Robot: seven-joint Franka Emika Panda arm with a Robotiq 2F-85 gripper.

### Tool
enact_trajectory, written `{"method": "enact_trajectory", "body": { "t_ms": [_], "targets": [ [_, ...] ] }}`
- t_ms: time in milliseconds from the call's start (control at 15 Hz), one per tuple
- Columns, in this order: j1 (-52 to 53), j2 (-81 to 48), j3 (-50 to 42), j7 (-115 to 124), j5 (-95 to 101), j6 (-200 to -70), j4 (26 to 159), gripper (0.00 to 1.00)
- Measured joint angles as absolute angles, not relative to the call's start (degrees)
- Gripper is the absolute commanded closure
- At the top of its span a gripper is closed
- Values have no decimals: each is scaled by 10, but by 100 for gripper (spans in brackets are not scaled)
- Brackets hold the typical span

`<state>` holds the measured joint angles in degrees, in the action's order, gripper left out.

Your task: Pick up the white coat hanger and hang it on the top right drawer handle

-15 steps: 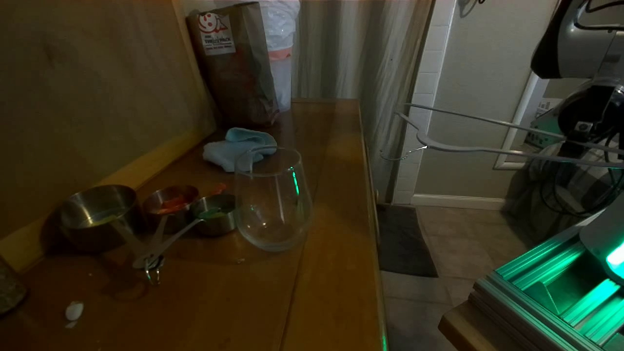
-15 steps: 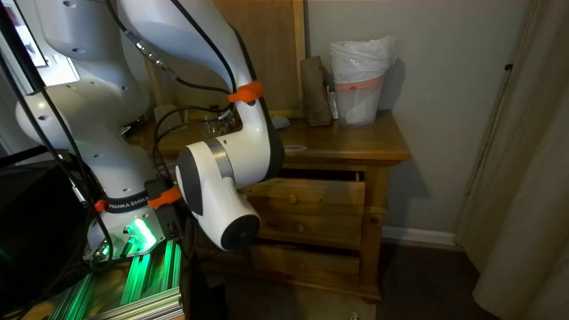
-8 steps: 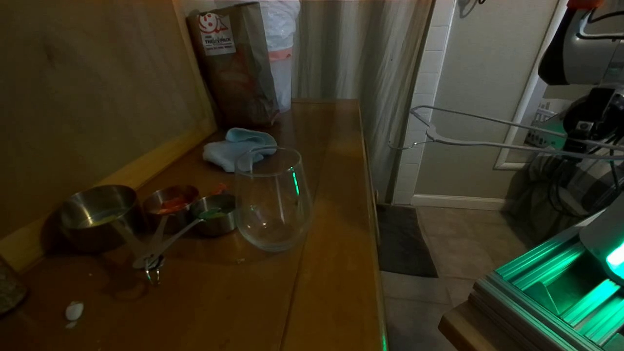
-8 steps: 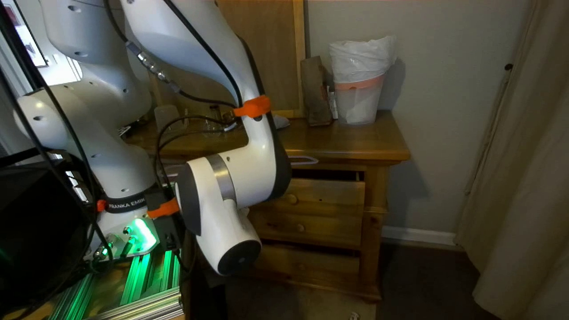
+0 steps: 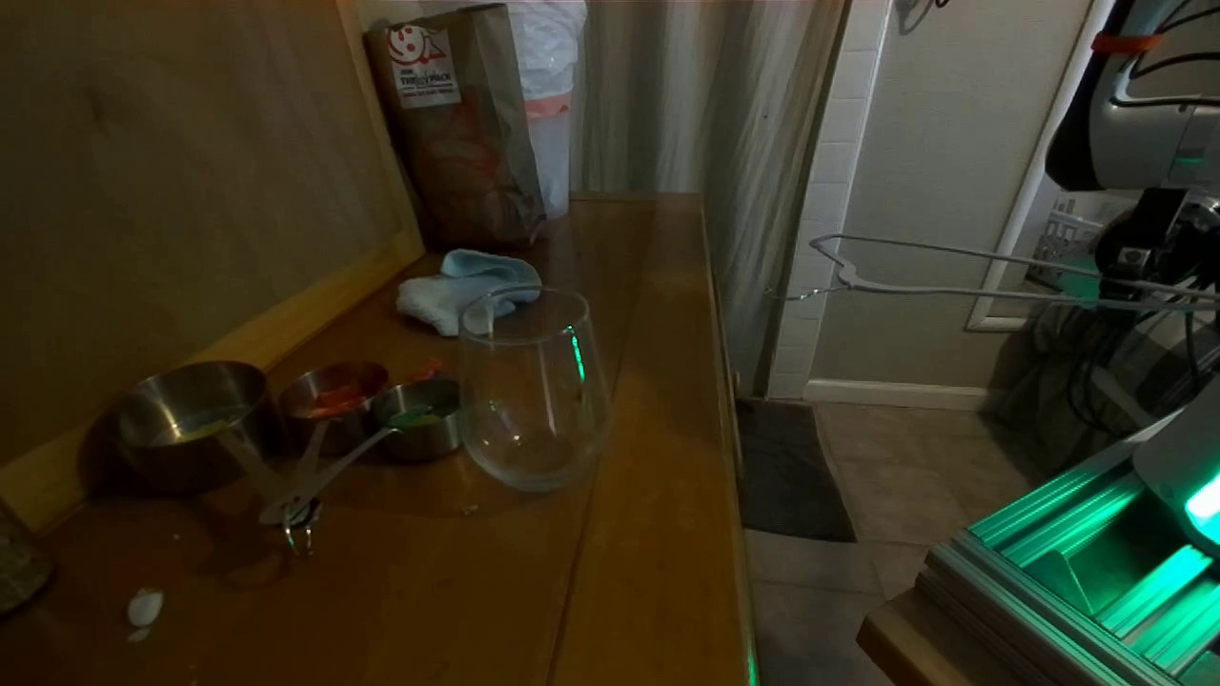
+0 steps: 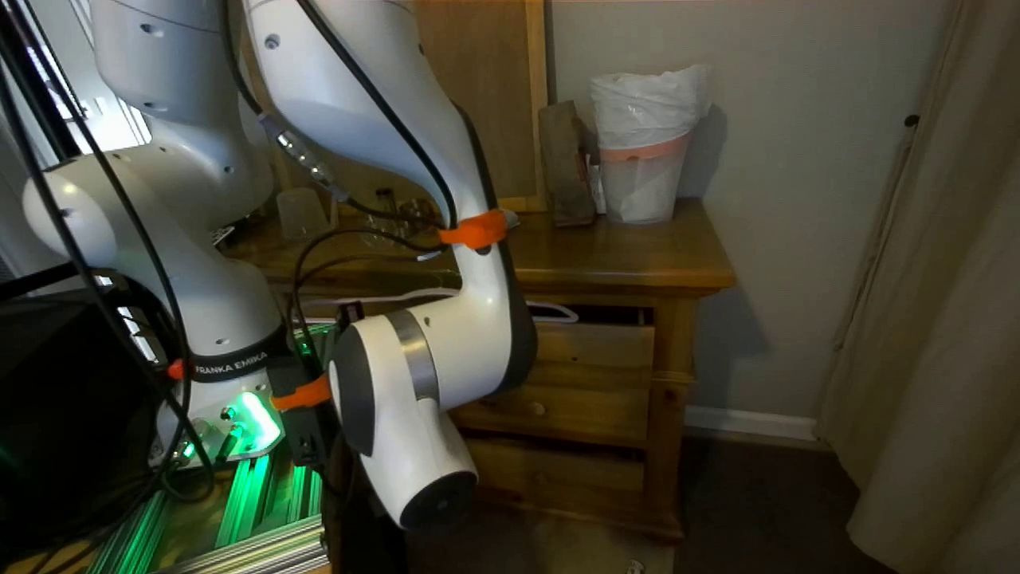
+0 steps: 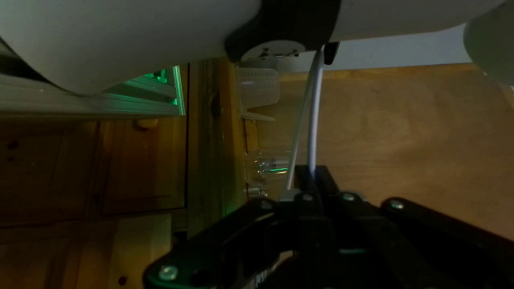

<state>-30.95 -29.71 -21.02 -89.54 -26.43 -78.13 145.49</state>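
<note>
The tool (image 7: 311,172) is closed, gripping one bar of the white coat hanger (image 5: 972,292); the second bar runs just beside the grip. In an exterior view the hanger is held roughly level beyond the edge of the counter (image 5: 658,457), above the floor (image 5: 886,476), its hooked end facing that edge with open air between. In an exterior view one rounded end, seen against the counter a second ago, now shows lower, across the gap of the ajar upper drawer (image 6: 602,351); the arm (image 6: 458,343) hides that drawer's upper knob, visible earlier.
</note>
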Motion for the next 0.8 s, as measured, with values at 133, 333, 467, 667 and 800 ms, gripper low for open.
{"method": "enact_trajectory", "body": {
  "t_ms": [133, 333, 467, 667, 800],
  "targets": [
    [-314, -327, -203, -894, -272, -783, 1431, 99],
    [-318, -372, -195, -885, -287, -785, 1391, 99],
    [-319, -392, -192, -872, -298, -788, 1370, 99],
    [-319, -407, -186, -850, -313, -789, 1346, 99],
    [-319, -417, -182, -838, -319, -790, 1331, 99]
  ]
}}
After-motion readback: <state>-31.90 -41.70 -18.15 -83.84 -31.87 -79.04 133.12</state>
